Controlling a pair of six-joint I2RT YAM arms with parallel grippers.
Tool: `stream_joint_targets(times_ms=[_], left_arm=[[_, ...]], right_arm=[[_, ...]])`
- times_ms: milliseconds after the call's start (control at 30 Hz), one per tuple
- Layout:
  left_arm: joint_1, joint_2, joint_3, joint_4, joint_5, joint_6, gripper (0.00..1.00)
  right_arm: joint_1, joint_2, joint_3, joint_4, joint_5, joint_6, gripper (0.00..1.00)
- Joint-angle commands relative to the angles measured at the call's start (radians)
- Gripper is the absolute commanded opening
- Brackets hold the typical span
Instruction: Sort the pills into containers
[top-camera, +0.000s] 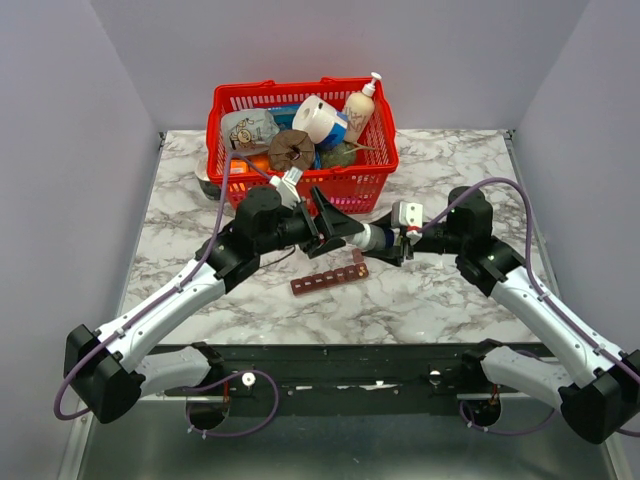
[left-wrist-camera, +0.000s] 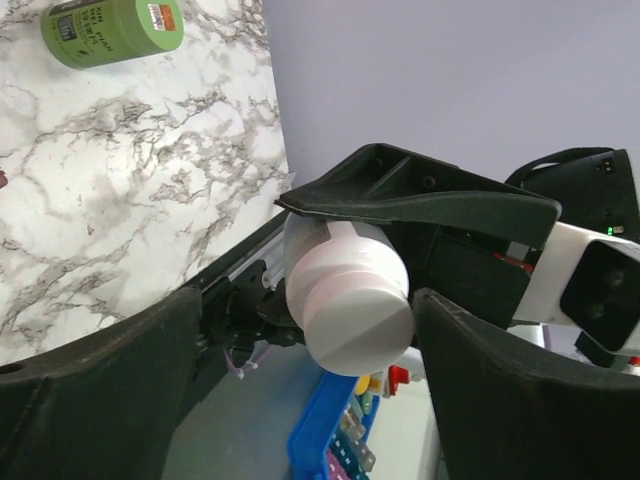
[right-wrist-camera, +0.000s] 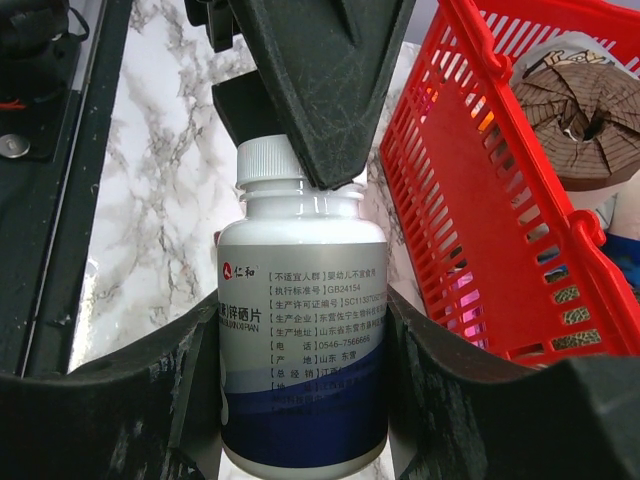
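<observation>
My right gripper (top-camera: 402, 243) (right-wrist-camera: 300, 320) is shut on the body of a white pill bottle (right-wrist-camera: 300, 330) with a blue-and-white label, held lying level above the table. My left gripper (top-camera: 350, 232) (left-wrist-camera: 305, 305) stands open around the bottle's white cap (left-wrist-camera: 350, 305); one finger (right-wrist-camera: 300, 90) lies over the cap, and a gap shows on the other side. The containers (top-camera: 329, 278), a narrow dark-red strip of small compartments, lie on the marble table (top-camera: 440, 300) just below both grippers. No pills show.
A big red mesh basket (top-camera: 300, 185) (right-wrist-camera: 480, 220) full of household items stands right behind the grippers. A green jar (left-wrist-camera: 112, 30) lies on the marble. A blue bin (left-wrist-camera: 330, 440) of small parts sits below the table's edge.
</observation>
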Motion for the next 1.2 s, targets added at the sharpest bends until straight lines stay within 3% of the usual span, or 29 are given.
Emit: stream_joint_targets(times_ms=[0,167,367,567,733,833,867,933,967,1033,1067,1133,1167], left_arm=[[-0.007,0.0,0.012,0.035,0.006,-0.016,0.8],[-0.007,0.01,0.009,0.059,0.058,0.02,0.45],[-0.006,0.042,0.015,0.089,0.166,0.111,0.22],[-0.006,0.125,0.061,0.09,0.357,0.308,0.2],[-0.013,0.158,0.135,-0.085,0.482,0.729,0.22],[-0.022,0.076,0.109,-0.103,0.501,0.979,0.33],[-0.022,0.045,0.086,-0.077,0.495,1.033,0.45],[-0.024,-0.042,0.012,0.022,0.469,1.102,0.59],[-0.024,-0.065,-0.006,0.051,0.464,1.113,0.71],[-0.021,-0.107,-0.026,0.104,0.415,1.1,0.82],[-0.018,-0.115,-0.026,0.131,0.398,1.063,0.93],[-0.001,-0.128,-0.021,0.199,0.394,0.993,0.99],[0.008,-0.135,-0.021,0.225,0.391,0.889,0.99]], right_arm=[[0.008,-0.015,-0.014,0.014,0.025,-0.042,0.0],[0.006,-0.007,-0.01,0.014,0.029,-0.029,0.0],[0.006,0.004,-0.008,0.013,-0.012,0.055,0.01],[0.006,0.019,0.007,0.006,-0.116,0.208,0.01],[0.006,0.037,0.016,0.02,-0.239,0.372,0.01],[0.006,0.039,-0.008,0.072,-0.261,0.518,0.0],[0.006,0.042,-0.016,0.097,-0.277,0.559,0.0],[0.006,0.045,-0.045,0.199,-0.306,0.708,0.01],[0.006,0.044,-0.051,0.239,-0.311,0.756,0.01],[0.006,0.044,-0.05,0.312,-0.316,0.839,0.0],[0.006,0.044,-0.042,0.319,-0.316,0.845,0.01],[0.006,0.044,-0.031,0.313,-0.31,0.821,0.01],[0.006,0.045,-0.016,0.303,-0.304,0.795,0.01]])
